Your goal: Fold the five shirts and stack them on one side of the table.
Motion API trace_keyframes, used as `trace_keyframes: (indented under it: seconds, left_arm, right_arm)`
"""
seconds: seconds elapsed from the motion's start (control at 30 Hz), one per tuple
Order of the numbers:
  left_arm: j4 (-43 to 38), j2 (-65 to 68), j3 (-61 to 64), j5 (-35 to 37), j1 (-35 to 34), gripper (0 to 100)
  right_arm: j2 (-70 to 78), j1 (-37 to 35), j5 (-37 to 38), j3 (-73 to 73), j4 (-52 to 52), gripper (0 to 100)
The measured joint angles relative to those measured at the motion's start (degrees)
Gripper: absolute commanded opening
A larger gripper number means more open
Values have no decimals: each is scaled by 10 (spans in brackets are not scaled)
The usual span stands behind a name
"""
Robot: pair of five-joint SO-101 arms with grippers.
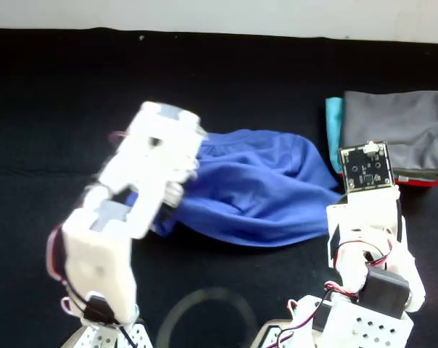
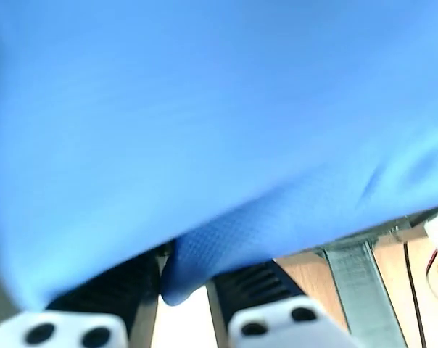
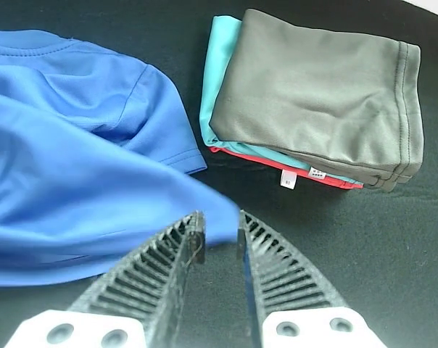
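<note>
A blue shirt [image 1: 255, 188] lies crumpled mid-table. My left gripper [image 1: 177, 192] is at its left edge and holds that edge raised. In the left wrist view the blue shirt [image 2: 204, 130] hangs close in front, and a fold of it is pinched in the left gripper [image 2: 183, 290]. My right arm [image 1: 368, 217] stands by the shirt's right edge. The right gripper [image 3: 219, 225] is open by a narrow gap, with a corner of the blue shirt [image 3: 74, 167] at its tips. A folded stack sits at the right: grey shirt [image 3: 320, 94] over teal [image 3: 222, 80] and red [image 3: 248, 156].
The black table cloth [image 1: 74, 109] is bare on the left and along the back. The folded stack [image 1: 397, 130] reaches the high view's right edge. A faint ring [image 1: 204, 312] marks the front between the two arm bases.
</note>
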Motion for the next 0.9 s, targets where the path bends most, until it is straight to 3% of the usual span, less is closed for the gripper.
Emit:
trace_keyframes:
  seconds: [0.2, 0.43, 0.63, 0.9]
  left_arm:
    - [1, -121, 2, -105, -181, 8]
    - [4, -192, 53, -217, -311, 8]
    - [4, -149, 60, -232, -401, 9]
    - [4, -93, 47, -232, -461, 10]
  right_arm:
    - [90, -4, -75, -17, -36, 87]
    - [345, -158, -164, -251, 18, 87]
    - [602, -316, -202, -512, 56, 87]
    - [913, -432, -202, -762, 89, 107]
